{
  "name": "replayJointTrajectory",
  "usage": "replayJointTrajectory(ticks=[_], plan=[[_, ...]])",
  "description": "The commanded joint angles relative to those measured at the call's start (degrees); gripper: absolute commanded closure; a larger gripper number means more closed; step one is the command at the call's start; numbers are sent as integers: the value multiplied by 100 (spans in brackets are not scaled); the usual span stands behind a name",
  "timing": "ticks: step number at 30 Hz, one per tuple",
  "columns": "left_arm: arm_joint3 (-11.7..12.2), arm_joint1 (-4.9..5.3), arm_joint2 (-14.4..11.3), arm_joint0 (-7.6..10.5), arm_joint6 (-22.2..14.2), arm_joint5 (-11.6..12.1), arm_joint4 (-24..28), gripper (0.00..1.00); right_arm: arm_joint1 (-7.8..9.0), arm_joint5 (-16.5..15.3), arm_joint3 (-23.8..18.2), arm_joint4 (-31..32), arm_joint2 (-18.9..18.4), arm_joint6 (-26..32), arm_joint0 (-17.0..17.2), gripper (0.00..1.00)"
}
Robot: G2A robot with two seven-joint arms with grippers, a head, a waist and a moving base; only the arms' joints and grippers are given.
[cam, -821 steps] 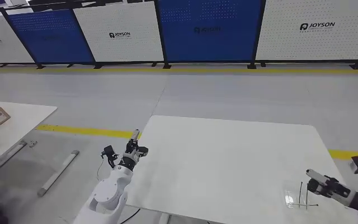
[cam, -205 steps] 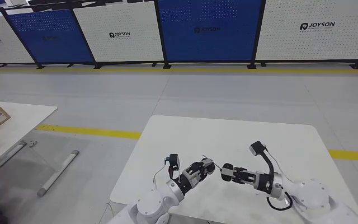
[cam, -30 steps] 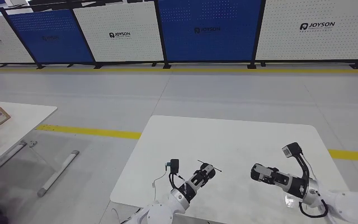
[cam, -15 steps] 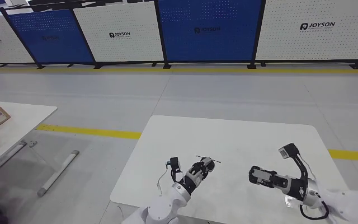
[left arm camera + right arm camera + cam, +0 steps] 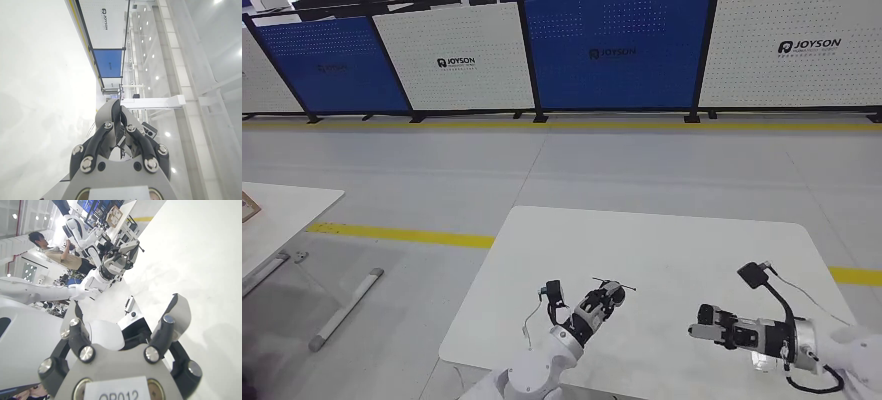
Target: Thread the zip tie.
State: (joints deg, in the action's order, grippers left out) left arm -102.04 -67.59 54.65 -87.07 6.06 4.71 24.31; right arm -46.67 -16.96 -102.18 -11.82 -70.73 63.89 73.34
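A thin black zip tie [image 5: 616, 285] sticks out crosswise from my left gripper [image 5: 608, 293], which is held over the white table [image 5: 662, 240] near its front left. In the left wrist view the gripper [image 5: 119, 108] is shut on the zip tie [image 5: 119, 93], and a short length pokes out past the fingertips. My right gripper [image 5: 698, 329] hangs open and empty to the right, apart from the tie and facing the left one. The right wrist view shows its spread fingers [image 5: 178, 306] with the left gripper [image 5: 130, 252] and the tie's end [image 5: 141, 248] farther off.
A small clear tray [image 5: 762, 360] lies at the table's front right corner, partly under the right arm. Blue and white panel walls [image 5: 612, 60] stand far behind the table. The table's front edge runs close below both grippers.
The right gripper has drawn back toward the table's front edge and away from the left one. The left gripper has turned slightly, so the zip tie lies flatter across.
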Motion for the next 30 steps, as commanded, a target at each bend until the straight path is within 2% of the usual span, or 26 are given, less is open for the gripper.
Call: replayJointTrajectory(ticks=[1,3,4,6,8,10,11,12,29,30], plan=[[0,0,0,0,0,0,0,100,3,-66,-79,209,1,135,-88,0],[0,0,0,0,0,0,0,100,32,-252,-67,227,-115,432,-157,0],[0,0,0,0,0,0,0,100,58,-252,-87,222,-202,757,-236,0],[0,0,0,0,0,0,0,100,94,-252,28,149,-411,1038,-379,0],[0,0,0,0,0,0,0,100,112,-252,92,-281,-504,1542,-515,0],[0,0,0,0,0,0,0,100,148,-252,160,-314,-369,1575,-634,0],[0,0,0,0,0,0,0,100,187,-186,306,-314,-162,1575,-720,0],[0,0,0,0,0,0,0,100,197,-119,365,-311,-123,1575,-758,0],[0,0,0,0,0,0,0,100,197,-119,365,-311,-123,1575,-758,0],[0,0,0,0,0,0,0,100,199,-7,369,-160,-140,1393,-740,0]])
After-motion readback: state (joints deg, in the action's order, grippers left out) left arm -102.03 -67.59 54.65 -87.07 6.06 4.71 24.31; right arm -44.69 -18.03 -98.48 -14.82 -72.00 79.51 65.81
